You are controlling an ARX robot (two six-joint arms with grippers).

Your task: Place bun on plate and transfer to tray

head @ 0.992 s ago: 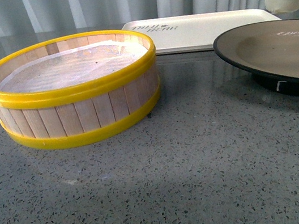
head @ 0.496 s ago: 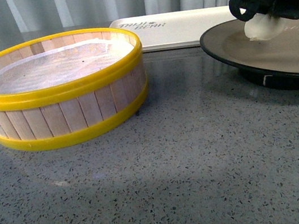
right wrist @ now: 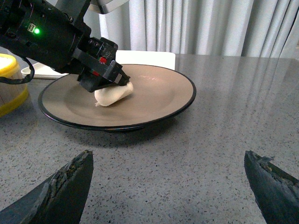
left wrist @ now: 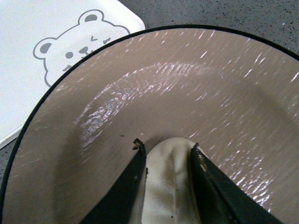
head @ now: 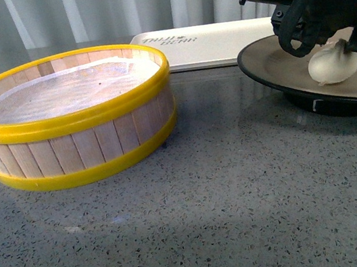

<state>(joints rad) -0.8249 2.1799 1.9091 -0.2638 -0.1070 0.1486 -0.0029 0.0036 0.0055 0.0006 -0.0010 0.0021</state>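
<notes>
White soft round bun (head: pixel 334 65) sits on the brown, black-rimmed round plate (head: pixel 268 61). My left gripper (left wrist: pixel 167 145) pinches it. My right gripper (right wrist: pixel 168 157) is spread wide near that plate.

A yellow-rimmed wooden steamer basket (head: pixel 78 147), lined with white paper (head: pixel 66 94), stands on the grey speckled countertop (head: pixel 232 207).
</notes>
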